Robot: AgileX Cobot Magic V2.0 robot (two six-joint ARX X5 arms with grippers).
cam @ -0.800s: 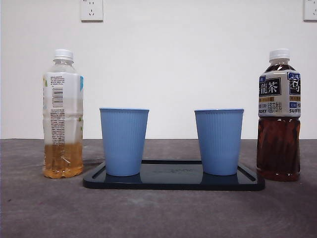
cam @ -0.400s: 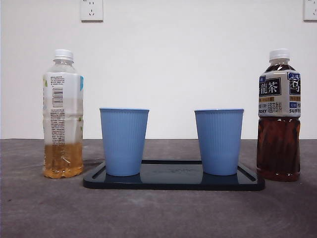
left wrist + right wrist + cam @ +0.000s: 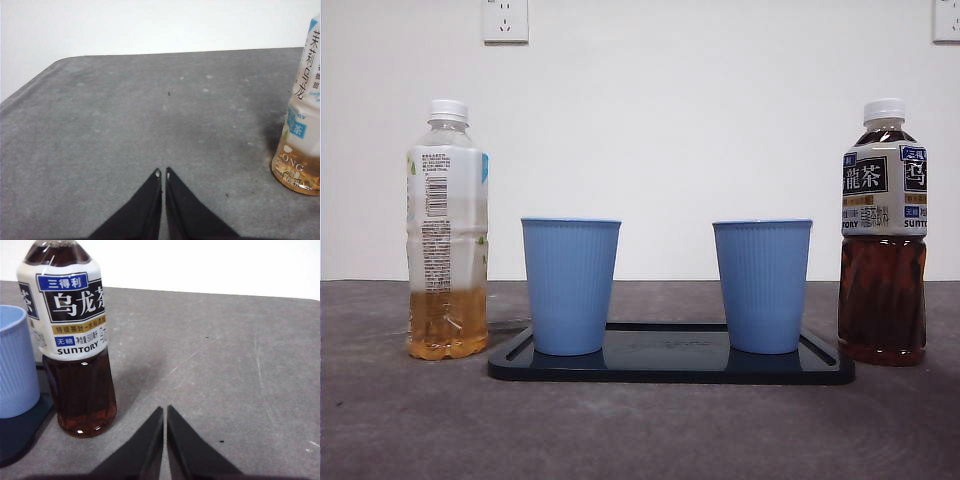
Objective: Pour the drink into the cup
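Two blue ribbed cups, one on the left [image 3: 570,285] and one on the right [image 3: 762,284], stand on a black tray [image 3: 670,365]. A clear bottle with pale amber drink and a white cap [image 3: 447,230] stands left of the tray; it also shows in the left wrist view [image 3: 300,120]. A dark oolong tea bottle [image 3: 883,232] stands right of the tray and shows in the right wrist view [image 3: 75,335], next to the right cup [image 3: 15,360]. My left gripper [image 3: 162,173] is shut and empty, apart from the pale bottle. My right gripper [image 3: 165,410] is shut and empty, near the dark bottle.
The grey table [image 3: 640,430] runs back to a white wall with outlets [image 3: 505,20]. In the left wrist view the table's rounded corner [image 3: 55,62] shows beyond the gripper. No arm shows in the front view.
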